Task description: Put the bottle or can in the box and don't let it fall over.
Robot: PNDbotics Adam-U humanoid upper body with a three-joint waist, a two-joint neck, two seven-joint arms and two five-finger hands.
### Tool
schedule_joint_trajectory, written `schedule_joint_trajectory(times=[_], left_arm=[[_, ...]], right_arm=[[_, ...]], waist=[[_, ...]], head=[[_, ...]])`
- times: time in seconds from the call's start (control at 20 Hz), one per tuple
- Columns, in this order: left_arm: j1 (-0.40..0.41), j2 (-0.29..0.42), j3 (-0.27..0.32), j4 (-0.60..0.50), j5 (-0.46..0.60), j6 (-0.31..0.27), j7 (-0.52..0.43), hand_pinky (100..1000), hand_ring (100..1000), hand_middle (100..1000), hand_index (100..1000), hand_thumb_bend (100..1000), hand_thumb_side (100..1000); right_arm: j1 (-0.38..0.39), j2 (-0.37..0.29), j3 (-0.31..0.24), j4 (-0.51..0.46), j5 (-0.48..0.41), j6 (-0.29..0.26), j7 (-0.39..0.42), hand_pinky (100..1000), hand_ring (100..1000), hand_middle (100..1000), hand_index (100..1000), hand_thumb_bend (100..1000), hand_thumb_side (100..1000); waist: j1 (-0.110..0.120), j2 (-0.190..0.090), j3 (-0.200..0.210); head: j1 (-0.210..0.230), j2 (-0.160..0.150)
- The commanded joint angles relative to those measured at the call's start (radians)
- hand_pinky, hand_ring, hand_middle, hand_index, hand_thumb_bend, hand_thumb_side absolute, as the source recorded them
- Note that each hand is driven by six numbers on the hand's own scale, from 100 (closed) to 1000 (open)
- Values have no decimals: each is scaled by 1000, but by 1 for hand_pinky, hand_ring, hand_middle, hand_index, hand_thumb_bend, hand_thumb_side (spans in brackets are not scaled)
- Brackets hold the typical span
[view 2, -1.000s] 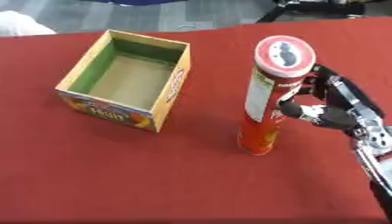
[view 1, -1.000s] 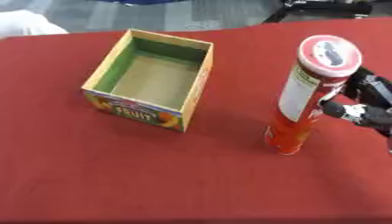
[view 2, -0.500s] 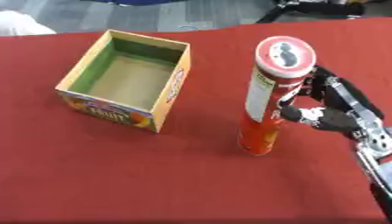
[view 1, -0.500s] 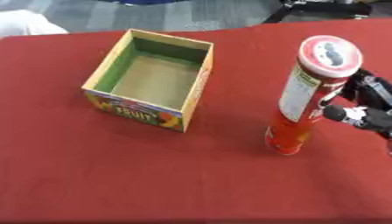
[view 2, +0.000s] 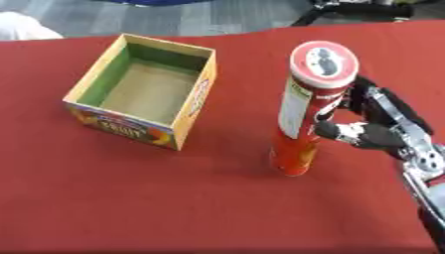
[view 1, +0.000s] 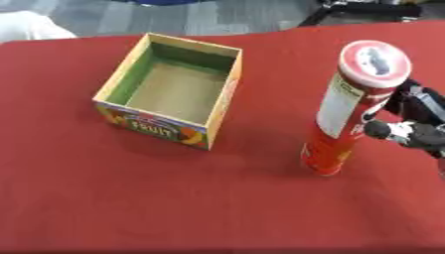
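A tall red can [view 2: 298,134] with a white-rimmed lid stands upright on the red table [view 1: 121,198], right of centre. My right hand [view 2: 380,135] comes in from the right edge and is curled at the can's right side. Its thumb tip [view 2: 328,130] lies against the can's front, and its fingers [view 2: 358,93] reach behind the can. An open cardboard box [view 1: 224,99] with a fruit print on its front wall sits to the left of the can. Nothing is inside the box, and a gap of bare table separates it from the can. My left hand shows in neither view.
Red cloth covers the whole table. Grey floor and dark equipment [view 1: 365,9] lie beyond the far edge. A white object [view 1: 31,25] shows at the top left corner.
My right hand's thumb has drawn slightly closer to the can. The can and the box have not moved.
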Motion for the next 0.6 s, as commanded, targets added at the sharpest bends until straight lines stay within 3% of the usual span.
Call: schedule_joint_trajectory(times=[0.05, 0.6], left_arm=[[-9, 20, 7, -14, 1, -3, -2, 715, 834, 761, 789, 432, 775], [-11, 17, 5, -14, 2, -2, -3, 716, 833, 761, 789, 431, 775]], right_arm=[[-18, -14, 1, -27, 6, 9, -2, 755, 809, 913, 897, 1000, 541], [-67, 6, 31, -24, 11, 22, 11, 752, 806, 907, 894, 1000, 541]], waist=[[-3, -12, 2], [-2, -8, 7]], head=[[-5, -13], [-10, -14]])
